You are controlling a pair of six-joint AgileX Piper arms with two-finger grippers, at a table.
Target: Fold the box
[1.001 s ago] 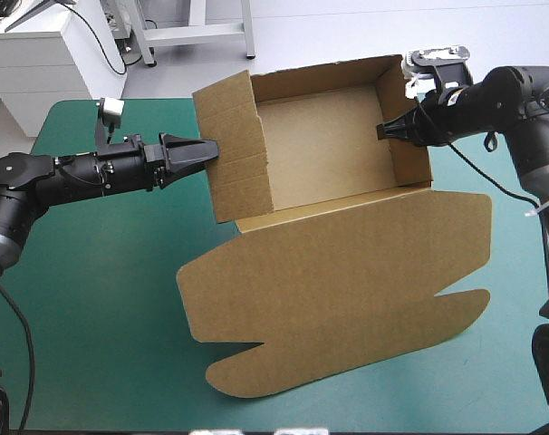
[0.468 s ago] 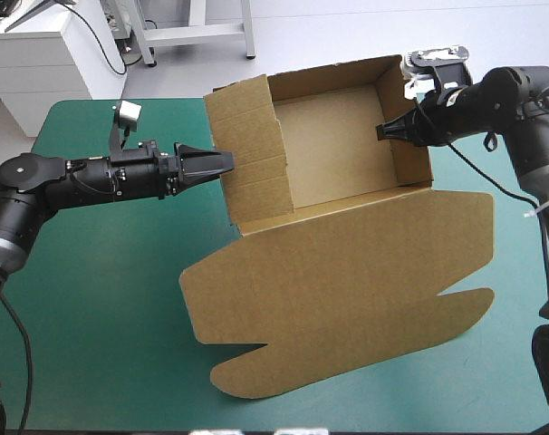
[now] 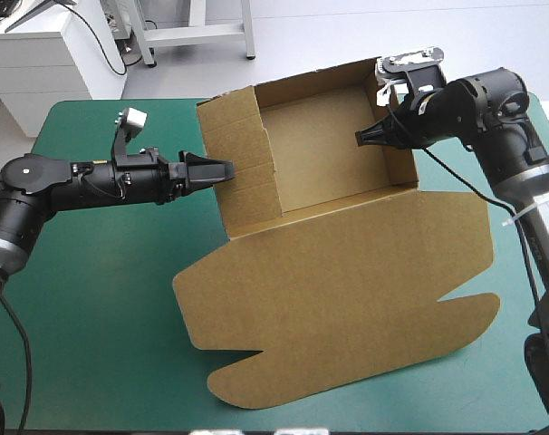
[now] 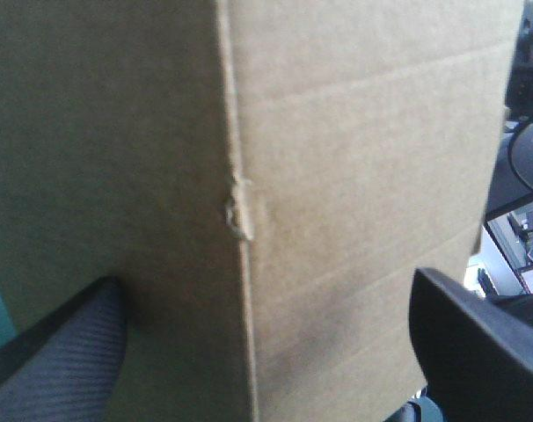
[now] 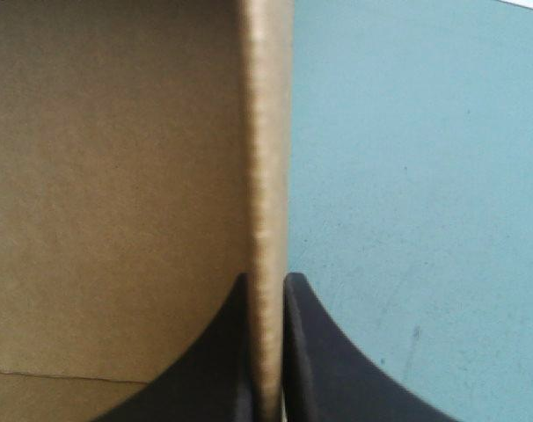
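Right pincer (image 3: 363,138) is gripping the box (image 3: 333,263). Its fingers are nearly closed on the top edge of the right side wall, with the board sandwiched between them, in the upper right of the high frame. Left pincer (image 3: 225,169) is standing open with fingers spread. It is pressing against the outer face of the left side wall (image 3: 243,168), left of centre, and pinching nothing.

Going near to far:
- **Lid:** the lid (image 3: 347,308) is held up in the air above the teal-green tabletop (image 3: 93,308) across the lower half of the frame. Its rounded tuck flaps (image 3: 256,385) are pointing toward the lower edge, unfolded.
- **Tray:** behind the lid, the tray part is sitting in the upper centre with both side walls standing.
- **Back wall:** the back wall (image 3: 311,80) is standing near the top.
- **Left wall:** this wall is looking doubled, with crease lines showing. Whether its panel is tucked home, cannot tell.

Progress, judging from this: the walls are up and the tray is basically formed, with one pincer bracing it on each side. What is probably remaining is seating the side walls so they are holding without support. The lid flaps are untouched.
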